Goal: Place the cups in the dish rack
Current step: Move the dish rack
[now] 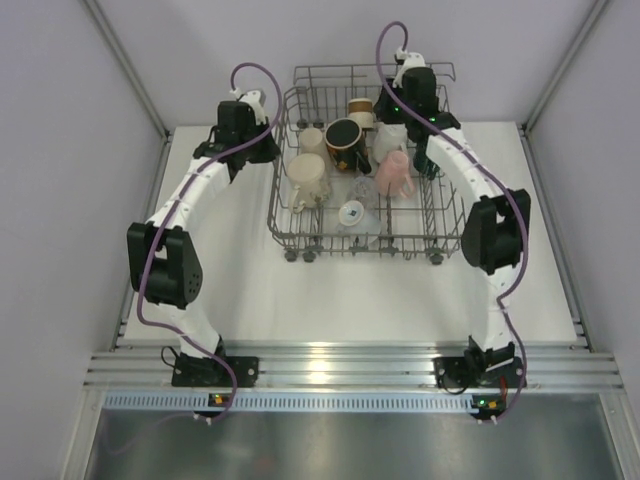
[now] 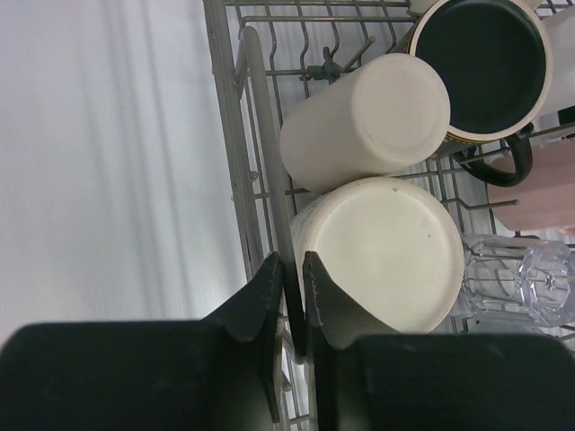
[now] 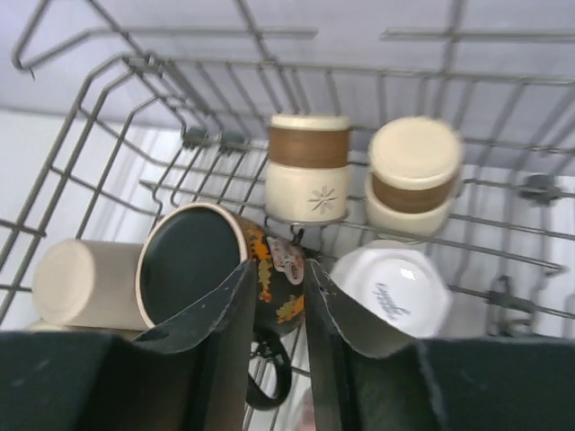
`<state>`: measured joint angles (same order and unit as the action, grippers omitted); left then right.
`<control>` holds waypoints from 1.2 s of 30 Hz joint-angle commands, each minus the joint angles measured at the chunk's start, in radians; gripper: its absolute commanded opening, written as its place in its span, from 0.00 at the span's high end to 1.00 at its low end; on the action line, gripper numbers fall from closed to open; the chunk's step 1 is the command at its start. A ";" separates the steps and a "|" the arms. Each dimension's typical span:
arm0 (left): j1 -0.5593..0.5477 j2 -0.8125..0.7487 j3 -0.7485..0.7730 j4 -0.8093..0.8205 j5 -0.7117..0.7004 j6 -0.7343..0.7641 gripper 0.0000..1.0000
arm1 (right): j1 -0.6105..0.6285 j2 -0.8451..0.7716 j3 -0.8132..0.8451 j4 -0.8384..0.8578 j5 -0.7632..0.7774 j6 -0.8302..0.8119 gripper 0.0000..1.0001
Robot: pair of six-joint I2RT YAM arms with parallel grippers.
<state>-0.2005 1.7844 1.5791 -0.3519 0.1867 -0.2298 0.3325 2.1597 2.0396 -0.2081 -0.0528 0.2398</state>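
Note:
The grey wire dish rack (image 1: pixel 285 215) holds several cups. Among them are a black mug (image 1: pixel 345 140) standing on end, a cream tumbler (image 2: pixel 364 121), a cream mug (image 2: pixel 386 251), a pink cup (image 1: pixel 393 175), a clear glass (image 2: pixel 526 283), two brown-banded cups (image 3: pixel 308 166) and a white cup (image 3: pixel 391 292). My left gripper (image 2: pixel 293 265) sits at the rack's left side, next to the cream mug. Its jaws are pinched on the thick side rail (image 2: pixel 260 135). My right gripper (image 3: pixel 278 269) hovers over the black mug (image 3: pixel 193 265), open a narrow gap and holding nothing.
The rack sits at the back middle of the white table (image 1: pixel 230 280), on small wheels. Grey walls and metal posts close in the left, right and back. The right arm (image 1: pixel 490 230) curves along the rack's right side.

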 commanded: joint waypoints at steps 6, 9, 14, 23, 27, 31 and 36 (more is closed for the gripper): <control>-0.016 0.003 -0.001 0.013 0.039 0.050 1.00 | -0.194 -0.336 -0.039 -0.365 0.145 0.013 0.48; -0.017 0.009 0.002 0.011 0.042 0.047 1.00 | -0.291 -0.339 -0.022 -0.494 0.061 0.010 0.36; -0.017 0.027 0.013 0.014 0.060 0.049 1.00 | -0.365 -0.348 -0.116 -0.415 -0.036 0.010 0.38; -0.022 0.050 0.044 0.033 0.117 0.023 1.00 | -0.375 -0.173 -0.090 -0.229 -0.122 0.003 0.53; -0.028 0.056 0.048 0.036 0.125 0.021 1.00 | -0.378 -0.124 -0.102 -0.189 -0.125 0.032 0.54; -0.036 0.061 0.048 0.036 0.140 0.023 1.00 | -0.377 -0.118 -0.186 -0.108 -0.130 0.065 0.61; -0.042 0.056 0.050 0.036 0.149 0.018 1.00 | -0.371 -0.113 -0.217 -0.083 -0.145 0.092 0.70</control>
<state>-0.2008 1.8019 1.6032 -0.3683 0.1902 -0.2607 -0.0422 2.0483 1.8248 -0.3737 -0.1791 0.3046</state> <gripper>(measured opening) 0.150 0.314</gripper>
